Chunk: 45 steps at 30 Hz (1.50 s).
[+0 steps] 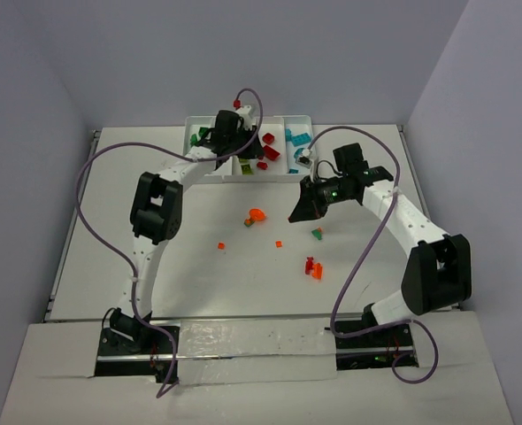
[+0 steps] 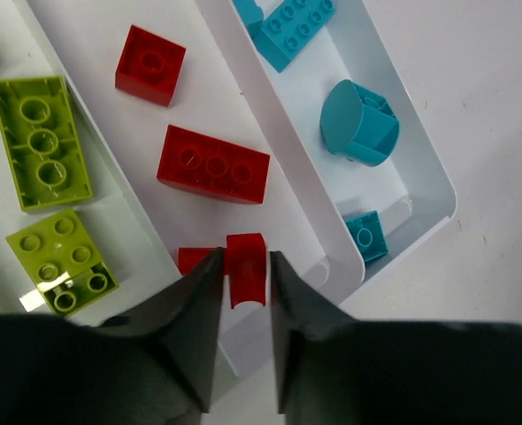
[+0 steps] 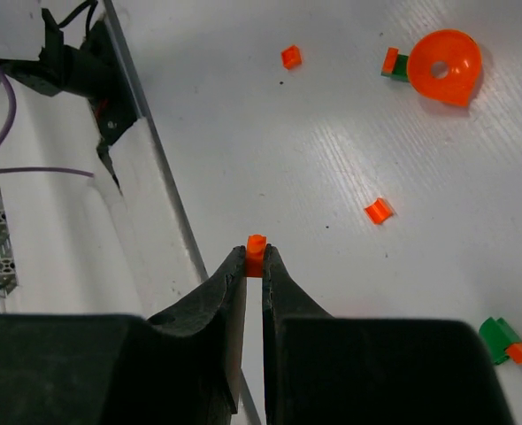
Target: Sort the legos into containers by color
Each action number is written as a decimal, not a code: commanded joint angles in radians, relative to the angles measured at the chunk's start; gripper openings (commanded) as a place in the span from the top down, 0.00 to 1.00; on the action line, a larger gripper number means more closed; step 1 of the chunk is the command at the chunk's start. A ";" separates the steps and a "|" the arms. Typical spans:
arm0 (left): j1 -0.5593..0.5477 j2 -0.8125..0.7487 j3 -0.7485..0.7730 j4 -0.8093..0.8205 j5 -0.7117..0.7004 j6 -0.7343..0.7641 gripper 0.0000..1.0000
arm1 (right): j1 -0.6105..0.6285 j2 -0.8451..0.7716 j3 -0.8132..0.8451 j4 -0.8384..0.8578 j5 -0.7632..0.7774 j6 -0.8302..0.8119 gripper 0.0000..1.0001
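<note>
The white tray (image 1: 301,119) of containers sits at the table's far edge. My left gripper (image 2: 245,257) hangs over its red compartment, jaws slightly parted, with a small red lego (image 2: 247,276) between them and a thin gap on each side. Red bricks (image 2: 213,165) lie just beyond it, with lime bricks (image 2: 40,142) in the compartment to the left and teal pieces (image 2: 358,122) to the right. My right gripper (image 3: 255,254) is shut on a tiny orange lego (image 3: 256,242), held above the table right of centre (image 1: 296,215).
Loose legos lie mid-table: an orange funnel-shaped piece (image 1: 257,214), small orange bits (image 1: 221,245) (image 1: 279,243), a green-and-orange stack (image 1: 317,234) and a red-and-orange stack (image 1: 312,267). A raised rail (image 3: 146,150) borders the table. Purple cables (image 1: 93,230) loop over both arms.
</note>
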 commanded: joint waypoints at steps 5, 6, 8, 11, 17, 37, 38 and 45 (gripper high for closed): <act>-0.022 0.029 0.098 0.003 -0.040 0.029 0.35 | -0.016 -0.030 0.063 0.122 0.030 0.156 1.00; -0.023 0.027 0.104 -0.003 -0.048 0.035 0.31 | -0.016 -0.030 0.068 0.150 0.080 0.171 1.00; -0.022 0.022 0.127 -0.024 -0.060 0.053 0.27 | -0.017 -0.025 0.092 0.172 0.134 0.186 1.00; -0.015 -0.010 0.164 -0.059 -0.070 0.071 0.25 | -0.013 -0.022 0.117 0.224 0.229 0.232 1.00; 0.105 -0.289 0.084 -0.103 0.051 0.031 0.21 | 0.081 0.113 0.310 0.340 0.508 0.249 1.00; 0.571 -0.986 -0.638 -0.200 0.275 0.061 0.04 | 0.347 1.010 1.191 0.316 0.837 0.280 0.98; 0.578 -0.983 -0.639 -0.202 0.286 0.058 0.04 | 0.353 1.019 1.186 0.334 0.845 0.280 0.97; 0.607 -0.947 -0.635 -0.195 0.332 0.035 0.04 | 0.372 1.068 1.226 0.389 0.873 0.280 0.85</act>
